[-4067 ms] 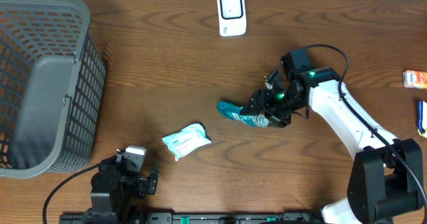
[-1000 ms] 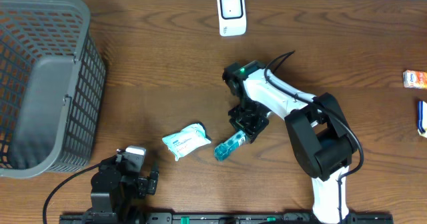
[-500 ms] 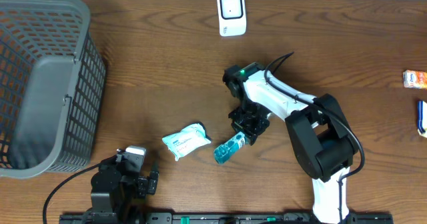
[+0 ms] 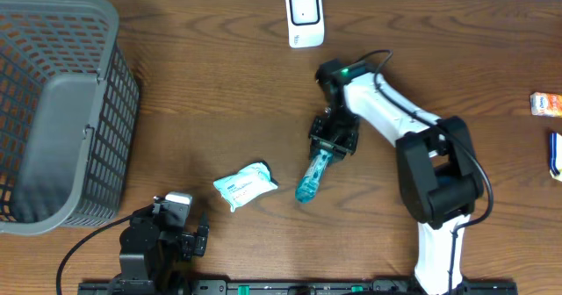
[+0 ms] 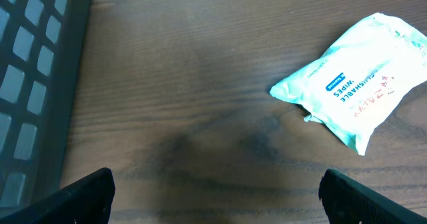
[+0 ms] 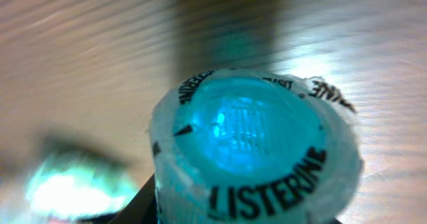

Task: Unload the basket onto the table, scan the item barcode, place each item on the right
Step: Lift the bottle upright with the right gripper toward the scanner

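As my right gripper (image 4: 334,142), clamped on mouthwash bottle (image 4: 311,177), shifts toward table's (image 4: 219,93) far edge, bottle nears scanner (image 4: 305,18); scan pending. Left gripper (image 5: 217,197) wide open, empty.

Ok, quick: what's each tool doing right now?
Left tool: open, holding nothing.
Right tool: closed on the blue Listerine bottle.

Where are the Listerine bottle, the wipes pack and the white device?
Listerine bottle (image 4: 311,179), overhead view, middle of its teal body.
wipes pack (image 5: 357,91), left wrist view, printed top face.
white device (image 4: 305,16), overhead view, centre of its face.
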